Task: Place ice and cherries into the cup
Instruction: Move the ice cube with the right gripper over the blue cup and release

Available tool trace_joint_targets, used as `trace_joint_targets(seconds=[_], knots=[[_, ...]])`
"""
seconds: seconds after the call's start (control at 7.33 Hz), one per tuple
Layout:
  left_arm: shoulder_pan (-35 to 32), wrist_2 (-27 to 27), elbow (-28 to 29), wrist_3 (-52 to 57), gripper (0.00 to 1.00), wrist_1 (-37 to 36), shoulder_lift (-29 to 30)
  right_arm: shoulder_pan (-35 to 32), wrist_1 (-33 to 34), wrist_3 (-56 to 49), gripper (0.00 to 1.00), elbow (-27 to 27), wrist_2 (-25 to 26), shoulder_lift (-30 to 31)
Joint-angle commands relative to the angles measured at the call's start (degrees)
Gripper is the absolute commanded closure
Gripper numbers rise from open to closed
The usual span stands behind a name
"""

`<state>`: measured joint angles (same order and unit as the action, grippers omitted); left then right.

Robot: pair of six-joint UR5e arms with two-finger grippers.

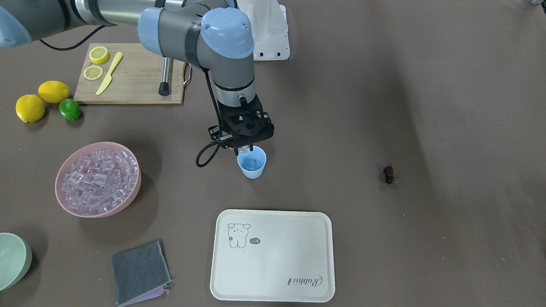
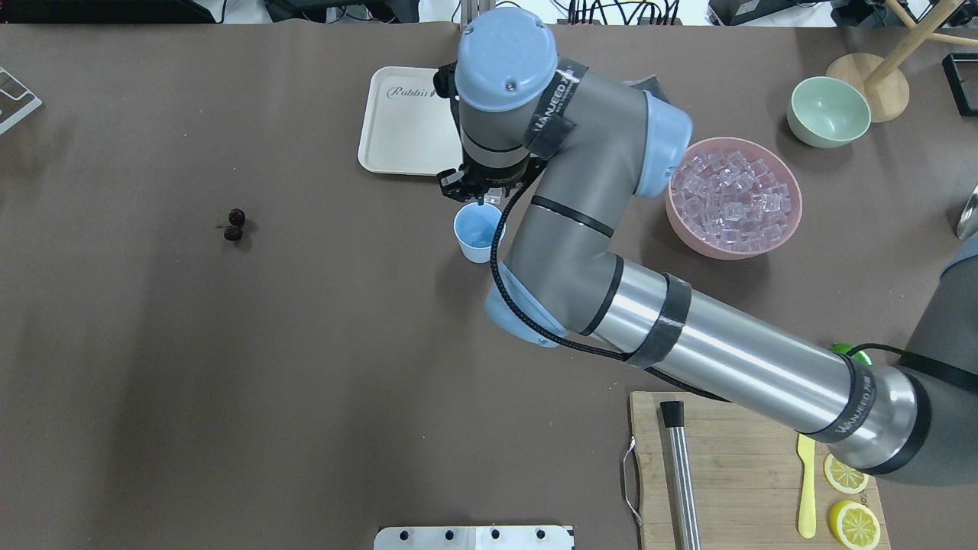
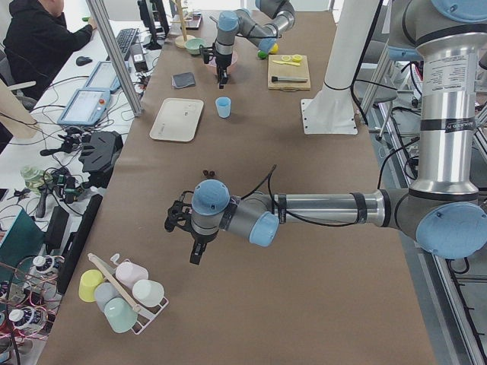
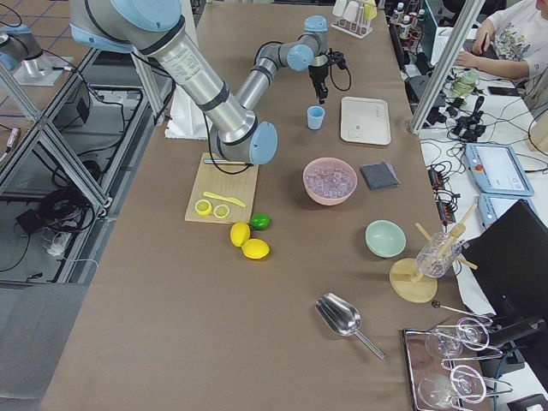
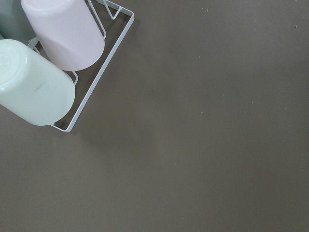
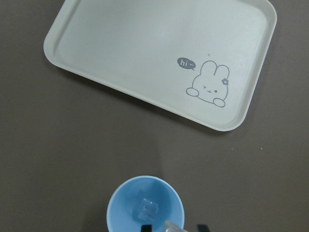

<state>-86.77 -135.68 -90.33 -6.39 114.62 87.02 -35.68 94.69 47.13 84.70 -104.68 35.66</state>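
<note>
The light blue cup (image 1: 256, 171) stands on the brown table with one clear ice cube (image 6: 147, 209) lying in it. My right gripper (image 1: 244, 150) hangs just above the cup's rim, shut on a second ice cube (image 6: 173, 226). The pink bowl (image 1: 59, 187) heaped with ice cubes (image 1: 99, 177) sits to one side. The dark cherries (image 1: 388, 175) lie alone on the table, far from the cup. My left gripper (image 3: 195, 255) shows only in the exterior left view, hovering low over the table near a rack of cups; I cannot tell if it is open or shut.
A cream tray (image 1: 273, 256) lies close beyond the cup. A grey cloth (image 1: 140, 266) and a pale green bowl (image 1: 13, 260) are near the pink bowl. A cutting board (image 1: 132, 79) with lemon slices, two lemons and a lime (image 1: 69, 109) lie near the robot. A cup rack (image 5: 48, 72) is under the left wrist.
</note>
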Motion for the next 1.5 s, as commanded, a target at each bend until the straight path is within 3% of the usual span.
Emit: trace_joint_targets(seconds=[0.0, 0.27, 0.55, 0.68, 0.95, 1.09, 1.23, 1.36], knots=[[0.37, 0.07, -0.02, -0.02, 0.02, -0.01, 0.17, 1.13, -5.02, 0.68, 1.00, -6.36, 1.76, -1.65], [0.37, 0.16, 0.50, -0.11, 0.02, -0.10, 0.95, 1.31, -5.39, 0.68, 1.00, -6.92, 1.84, -1.29], [0.46, 0.16, 0.59, -0.20, 0.02, -0.18, 1.48, 1.40, -6.87, 0.77, 0.24, -6.92, 2.28, -1.03], [0.46, 0.24, 0.60, -0.20, 0.02, -0.27, 1.75, 1.66, -7.67, 0.77, 0.02, -6.48, 2.81, -0.42], [0.46, 0.25, 0.77, -0.20, 0.02, -0.27, 1.84, -2.35, -6.98, -0.10, 0.01, -0.45, 0.90, 3.60], [0.46, 0.16, 0.60, -0.20, 0.02, -0.27, 1.75, -8.82, -6.97, -4.72, 0.01, 3.59, -8.61, 8.50], [0.46, 0.16, 0.51, -0.63, 0.02, -0.19, 1.75, -14.28, -6.89, -12.60, 0.01, 7.55, -13.57, 14.38], [0.55, -0.02, 0.42, -1.42, 0.02, -0.01, 1.58, -16.42, -6.89, -18.51, 0.02, 9.50, -13.71, 19.48]])
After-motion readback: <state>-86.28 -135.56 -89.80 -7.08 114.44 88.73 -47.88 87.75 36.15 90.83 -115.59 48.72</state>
